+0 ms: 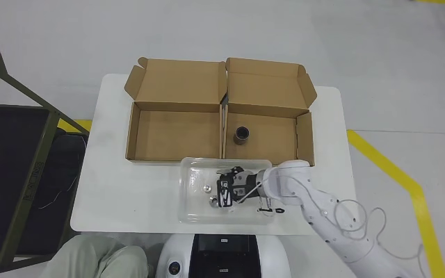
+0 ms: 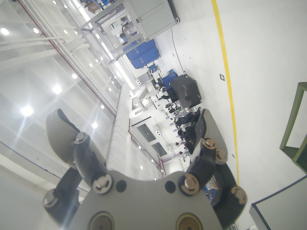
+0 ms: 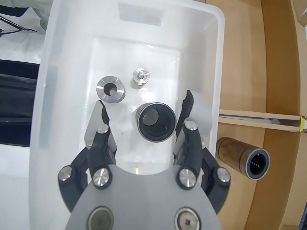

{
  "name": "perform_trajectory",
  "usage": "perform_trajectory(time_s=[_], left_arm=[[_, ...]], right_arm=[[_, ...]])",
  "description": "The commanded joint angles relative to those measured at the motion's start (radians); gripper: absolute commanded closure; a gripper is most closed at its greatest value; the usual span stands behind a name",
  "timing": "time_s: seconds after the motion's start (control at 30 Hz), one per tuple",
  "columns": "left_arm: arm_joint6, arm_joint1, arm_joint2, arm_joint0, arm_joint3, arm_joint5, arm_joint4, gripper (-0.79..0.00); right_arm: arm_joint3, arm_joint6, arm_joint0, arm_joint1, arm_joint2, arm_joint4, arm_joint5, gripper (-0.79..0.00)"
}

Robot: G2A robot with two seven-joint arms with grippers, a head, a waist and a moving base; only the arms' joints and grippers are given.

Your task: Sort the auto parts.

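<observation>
My right gripper [image 3: 144,106] [image 1: 224,191] hangs open above the clear plastic bin [image 3: 72,10] [image 1: 191,167], its fingers still over an upright black-lined metal cylinder [image 3: 156,125]. Just beyond it in the bin stand a short silver bushing [image 3: 110,89] [image 1: 213,203] and a small silver cap piece [image 3: 141,76] [image 1: 206,187]. A similar bronze-toned cylinder [image 3: 242,158] [image 1: 242,133] stands in the right cardboard box [image 1: 306,142]. My left gripper [image 2: 129,125] is open, holds nothing and points sideways at the room, away from the table.
The left cardboard box [image 1: 132,135] stands beside the right one behind the bin, with a narrow gap between them; both have flaps raised at the back. A person's knees [image 1: 97,257] are at the table's near left corner. A green frame with dark panels [image 1: 28,181] stands left of the table.
</observation>
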Motion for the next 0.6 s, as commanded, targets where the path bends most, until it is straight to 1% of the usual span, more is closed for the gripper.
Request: perform_trajectory(time_s=[0.0,0.2,0.57], left_arm=[[0.0,0.0,0.0,0.0,0.0,0.0,0.0,-0.785],[0.0,0.0,0.0,0.0,0.0,0.0,0.0,-0.785],[0.0,0.0,0.0,0.0,0.0,0.0,0.0,-0.785]], right_arm=[[0.005,0.004,0.006,0.0,-0.007,-0.02,0.004,-0.613],[0.026,-0.023,0.024,-0.002,-0.035,-0.073,0.007,-0.634],[0.102,-0.065,0.055,-0.009,-0.054,-0.085,0.034,-0.613]])
